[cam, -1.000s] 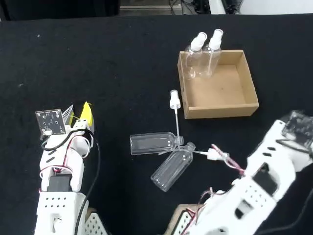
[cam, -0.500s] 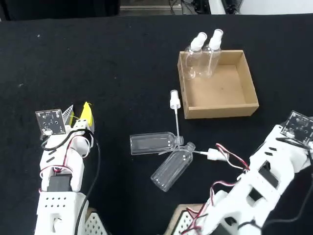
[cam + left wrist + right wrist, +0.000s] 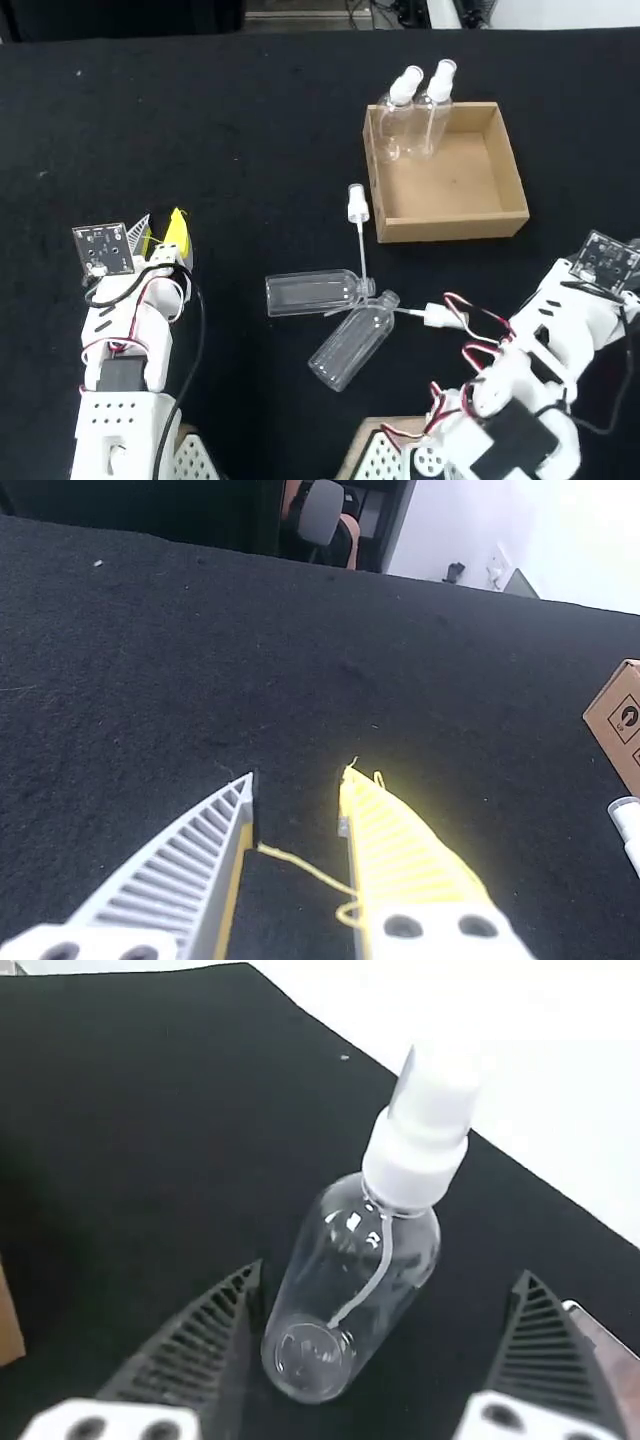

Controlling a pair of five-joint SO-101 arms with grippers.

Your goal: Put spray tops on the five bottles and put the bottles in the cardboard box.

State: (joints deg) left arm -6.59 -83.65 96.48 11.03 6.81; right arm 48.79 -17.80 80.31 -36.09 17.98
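In the high view, the cardboard box (image 3: pixel 455 226) is seen at the upper right of the black table (image 3: pixel 200 120). Two capped bottles (image 3: pixel 403 120) are leaned in its far left corner, with their white tops up over the rim. Near the middle of the frame, a flat bottle (image 3: pixel 310 293) is laid on its side. A slanted bottle (image 3: pixel 352 343) is laid just below it, and the two open necks are close together. A loose spray top (image 3: pixel 357 205) is laid just left of the box, with its thin tube pointed down at the necks. A second spray top (image 3: pixel 437 316) is laid just right of the slanted bottle's neck. The left gripper (image 3: pixel 163 214) is held at the lower left, well apart from the bottles, and its fingers are parted a little over the table. In the right wrist view, the right gripper (image 3: pixel 388 1276) is spread wide. A standing bottle (image 3: pixel 340 1295) with a white spray top on it is seen between its fingers. Whether it is touched cannot be told.
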